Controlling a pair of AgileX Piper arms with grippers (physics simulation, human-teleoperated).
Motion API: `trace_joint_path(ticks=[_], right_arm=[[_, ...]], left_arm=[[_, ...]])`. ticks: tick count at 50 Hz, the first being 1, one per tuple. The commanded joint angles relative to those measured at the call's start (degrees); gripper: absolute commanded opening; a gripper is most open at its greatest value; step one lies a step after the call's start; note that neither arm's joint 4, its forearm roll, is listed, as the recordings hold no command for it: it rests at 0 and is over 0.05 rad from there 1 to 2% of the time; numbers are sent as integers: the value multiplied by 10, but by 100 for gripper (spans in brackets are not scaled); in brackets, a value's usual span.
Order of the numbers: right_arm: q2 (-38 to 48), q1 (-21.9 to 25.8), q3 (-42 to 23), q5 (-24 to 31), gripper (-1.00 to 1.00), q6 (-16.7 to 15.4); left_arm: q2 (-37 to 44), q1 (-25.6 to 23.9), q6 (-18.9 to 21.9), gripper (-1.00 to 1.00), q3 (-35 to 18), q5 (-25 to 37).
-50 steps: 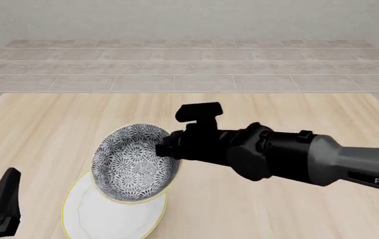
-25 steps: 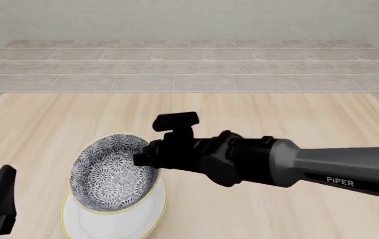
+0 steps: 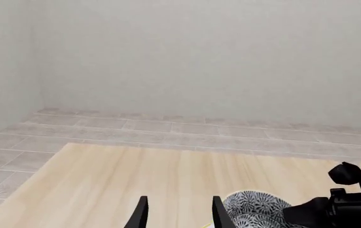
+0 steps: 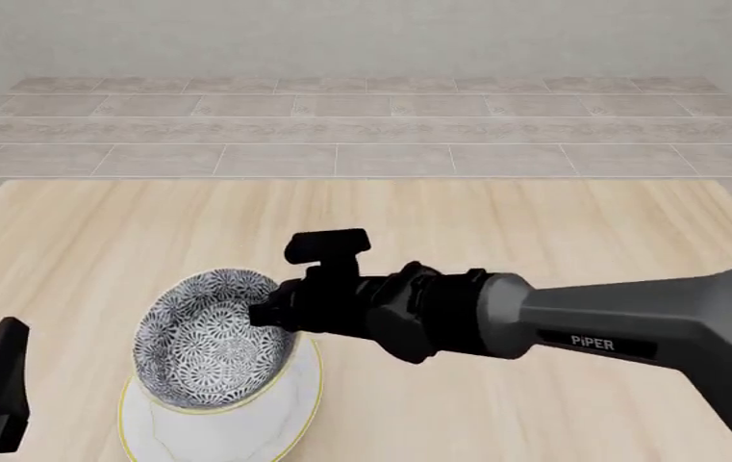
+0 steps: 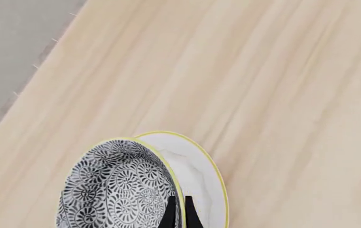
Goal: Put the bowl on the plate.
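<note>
Front view, lower left of frame: bowl (image 4: 215, 339) sits tilted over the plate (image 4: 291, 416), lower edge on or just above it, can't tell which. Bowl is empty; plate holds nothing else.

Right gripper (image 5: 177, 212) fingers nearly closed, pinching bowl's rim on its right side.

Left gripper (image 3: 179, 212) at far lower-left corner, fingers apart w/ nothing between, beside the plate.

Wood table (image 4: 571, 241) underneath.
</note>
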Motion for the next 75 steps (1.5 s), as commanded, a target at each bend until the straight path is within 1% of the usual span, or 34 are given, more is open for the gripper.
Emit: trace_joint_path(ticks=[1,9,13,37,75], right_arm=[[24,-3,-14,-7,-100,5],[37,-7,-22,-5,-100,1],[41,-4,-21,-8,-100,5],[69,-2,-30,-13,-100,3],[99,2,-24,-34,-100,18]], left_arm=[[0,1,-1,100,0,0],[0,0,-1,100,0,1],[0,0,-1,100,0,1],[0,-1,-3,100,-1,3],[0,-3,-3,100,-7,5]])
